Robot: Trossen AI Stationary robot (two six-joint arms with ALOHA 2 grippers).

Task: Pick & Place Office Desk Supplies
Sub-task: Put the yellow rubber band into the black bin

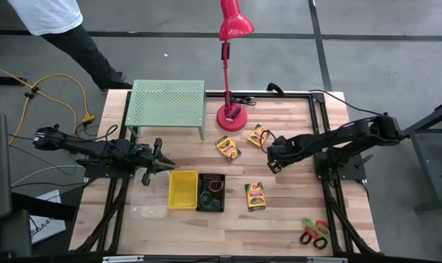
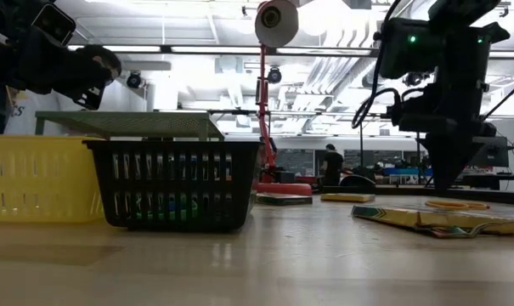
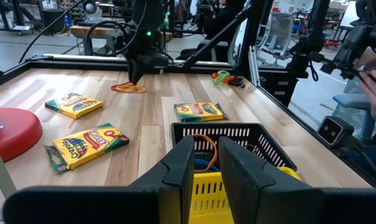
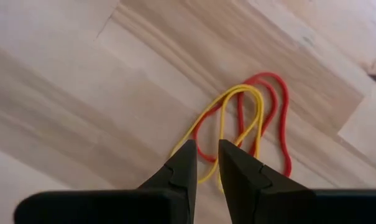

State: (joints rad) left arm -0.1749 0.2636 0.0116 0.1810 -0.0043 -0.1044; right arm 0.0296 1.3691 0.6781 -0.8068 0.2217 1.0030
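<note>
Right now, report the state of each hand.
Left hand: narrowly open, empty, above the yellow plastic bin.
Right hand: narrowly open, holding nothing, tips over the thin red and yellow loops.

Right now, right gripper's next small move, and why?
Probably straight down, then close. The right gripper hangs over the yellow and red loops on the table, fingers slightly apart around the yellow strand, nothing gripped yet. The left gripper waits over the yellow bin.

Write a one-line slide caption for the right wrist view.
Right gripper, fingers slightly apart, poised over yellow and red loops lying tangled on the wooden table.
</note>
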